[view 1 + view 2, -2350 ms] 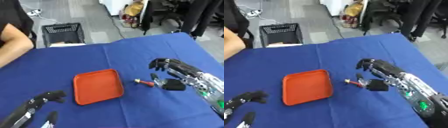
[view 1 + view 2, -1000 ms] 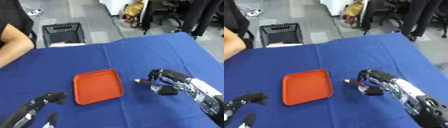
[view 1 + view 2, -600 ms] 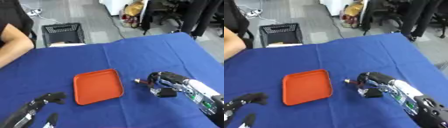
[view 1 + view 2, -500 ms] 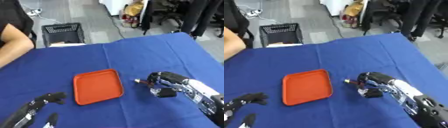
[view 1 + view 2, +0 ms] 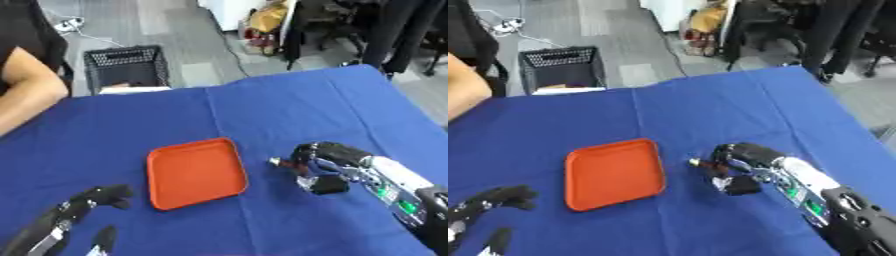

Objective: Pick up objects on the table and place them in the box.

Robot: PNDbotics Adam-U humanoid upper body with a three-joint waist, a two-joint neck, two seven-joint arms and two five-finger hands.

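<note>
An orange tray [image 5: 194,172] lies flat on the blue table, left of centre. Just right of it, my right hand [image 5: 328,156] is down on the cloth with its fingers open over a small object [image 5: 276,162]; only a pale tip with some red shows at the hand's left side. The small black piece [image 5: 328,187] under the hand is its own thumb. My left hand [image 5: 86,202] rests at the lower left with its fingers open, holding nothing.
The blue cloth [image 5: 262,110] covers the whole table. A black wire basket [image 5: 125,66] stands on the floor beyond the far edge. A person's bare arm [image 5: 26,95] is at the far left edge.
My right hand has come down and left from above the object and has its open fingers over it. The left hand and the tray have stayed put.
</note>
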